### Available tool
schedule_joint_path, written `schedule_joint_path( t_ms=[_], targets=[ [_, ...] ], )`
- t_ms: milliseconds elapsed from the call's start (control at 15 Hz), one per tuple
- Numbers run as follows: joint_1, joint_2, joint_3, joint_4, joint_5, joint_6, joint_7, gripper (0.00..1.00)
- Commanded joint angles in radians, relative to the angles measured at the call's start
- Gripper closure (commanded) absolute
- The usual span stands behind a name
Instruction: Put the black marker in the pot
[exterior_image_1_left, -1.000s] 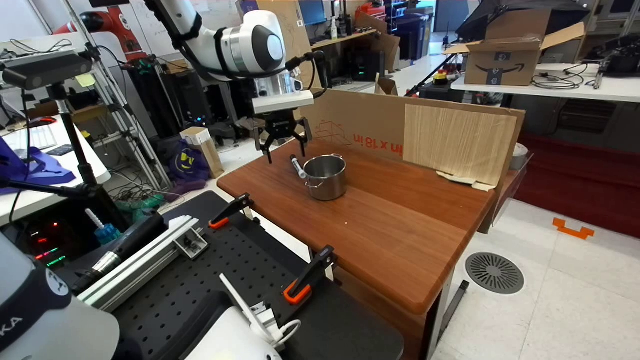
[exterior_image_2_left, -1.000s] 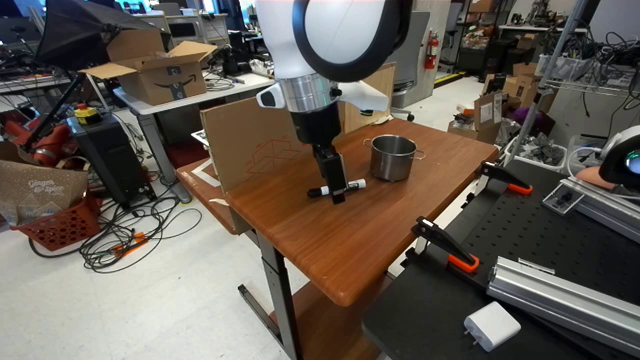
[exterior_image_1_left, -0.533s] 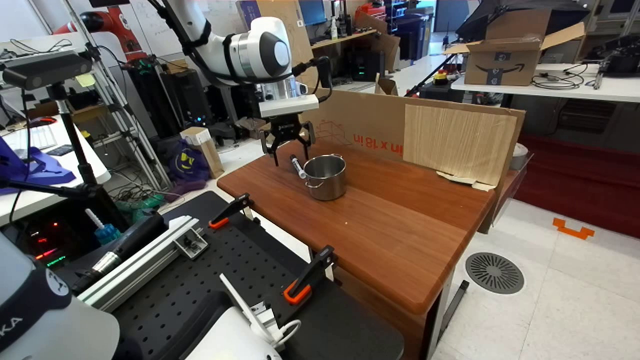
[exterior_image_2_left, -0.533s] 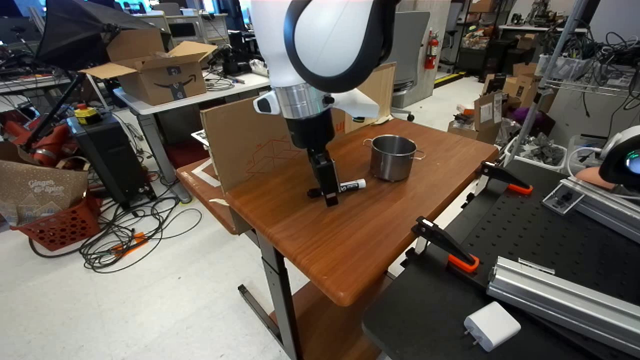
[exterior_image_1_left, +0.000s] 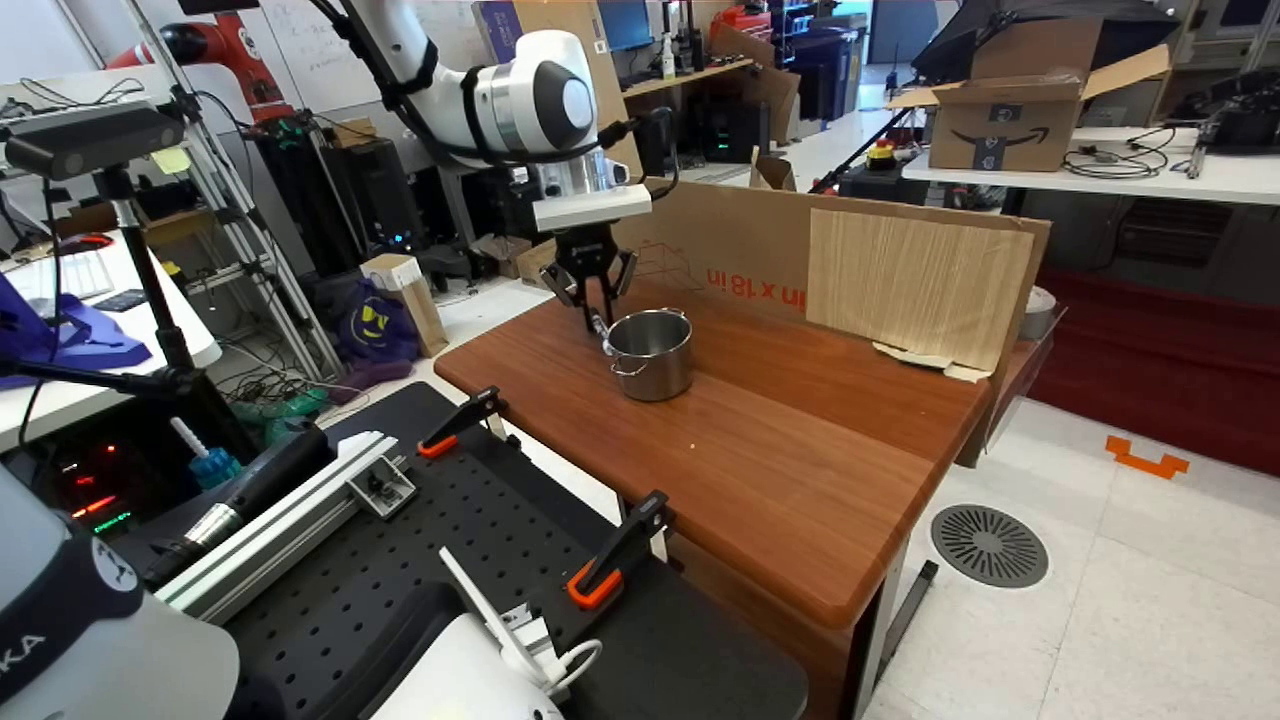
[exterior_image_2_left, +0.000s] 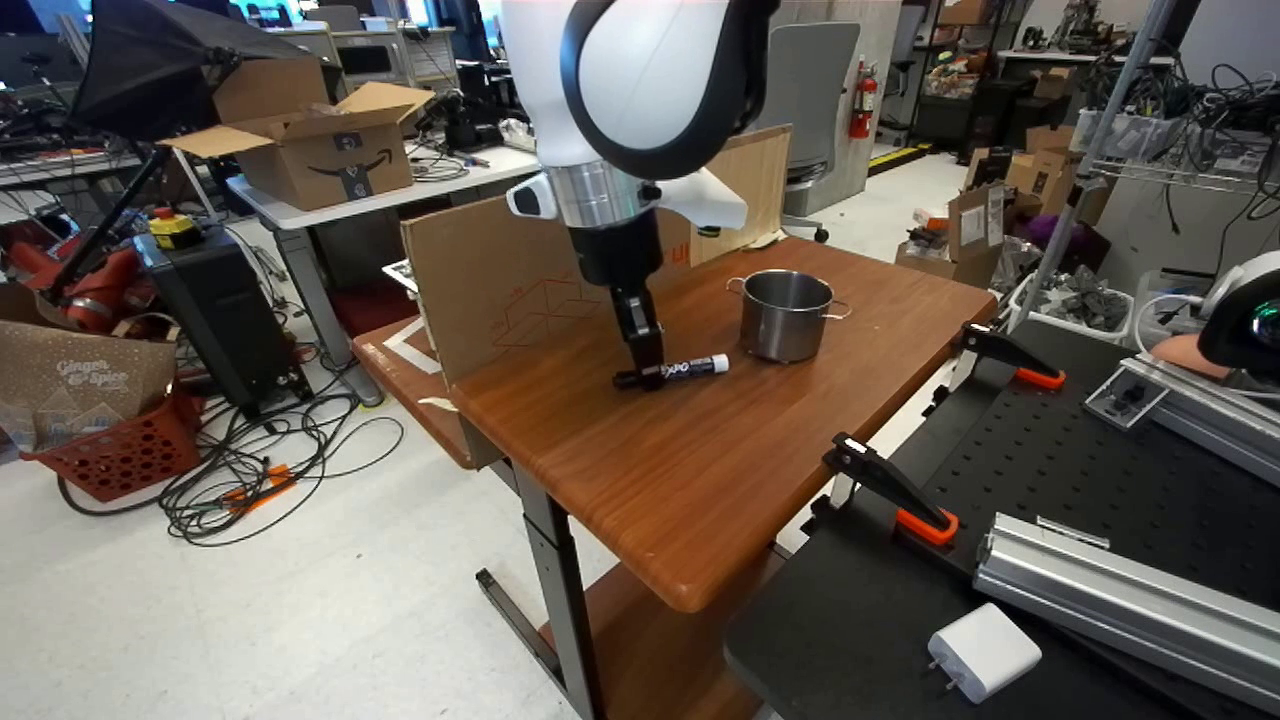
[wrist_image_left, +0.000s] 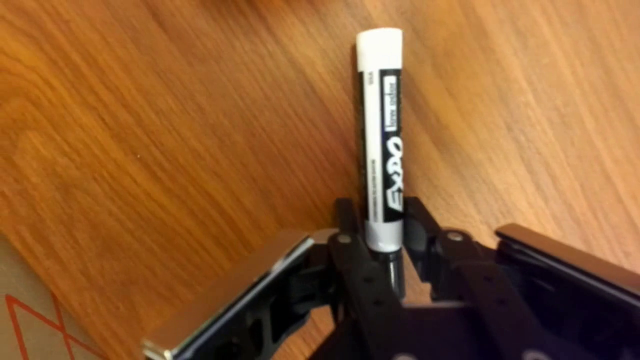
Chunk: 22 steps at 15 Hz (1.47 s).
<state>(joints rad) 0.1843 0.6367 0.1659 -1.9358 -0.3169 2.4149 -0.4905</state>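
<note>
Wrist view: the gripper (wrist_image_left: 382, 220) has its two fingers (wrist_image_left: 421, 225) close together, squeezing the black marker (wrist_image_left: 384, 145) near its dark end. The white end sticks out past the fingers. In both exterior views the marker is outside the pot (exterior_image_2_left: 780, 328), near it, white end closest. The pot stands upright on the brown table (exterior_image_2_left: 750, 440). A cardboard wall (exterior_image_2_left: 480, 260) stands along one table edge.

White arm (exterior_image_2_left: 650, 85), silver collar (exterior_image_2_left: 598, 193), black cable (exterior_image_1_left: 505, 158); black gripper (wrist_image_left: 382, 225), round silver screws (wrist_image_left: 455, 236).
</note>
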Motion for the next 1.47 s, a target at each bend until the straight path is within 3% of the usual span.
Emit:
schedule_joint_path(
  t_ms=[0, 600, 1067, 1200, 1400],
  targets=[
    [0.007, 0.020, -0.004, 0.034, -0.029, -0.034, 0.000, 0.99],
    [0.001, -0.057, 0.033, -0.042, -0.027, 0.031, -0.011, 0.95],
    [-0.049, -0.232, 0.087, -0.190, 0.014, 0.184, -0.075, 0.95],
    [-0.077, -0.282, 0.110, -0.244, 0.044, 0.251, -0.119, 0.95],
    [-0.162, -0.336, 0.186, -0.316, 0.191, 0.338, -0.282, 0.95]
  ],
)
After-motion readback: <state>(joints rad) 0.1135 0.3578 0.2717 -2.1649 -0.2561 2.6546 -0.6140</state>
